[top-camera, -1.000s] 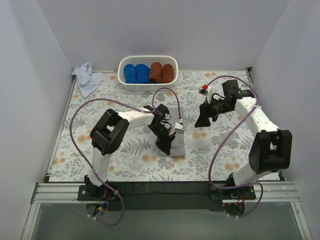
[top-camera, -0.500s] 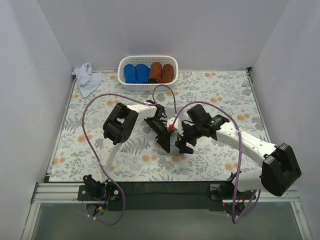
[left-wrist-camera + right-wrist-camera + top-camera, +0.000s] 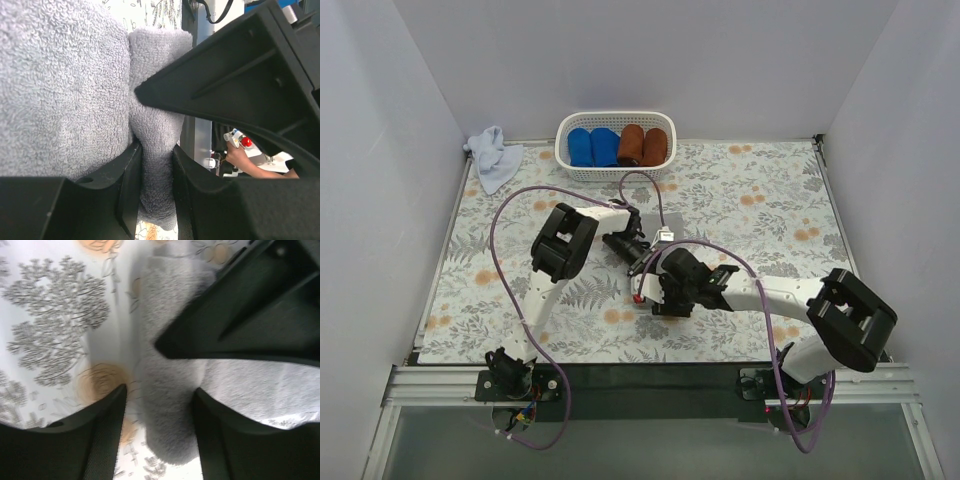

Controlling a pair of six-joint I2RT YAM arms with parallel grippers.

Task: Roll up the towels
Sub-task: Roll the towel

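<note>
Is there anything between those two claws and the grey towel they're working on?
Nothing visible. The left gripper pinches a fold of the grey towel, and the right gripper has its open fingers on either side of the towel's edge.

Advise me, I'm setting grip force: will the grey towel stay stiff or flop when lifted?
Probably floppy: the grey towel creases where the left end effector pinches it. Its looped pile likely resists slipping.
</note>
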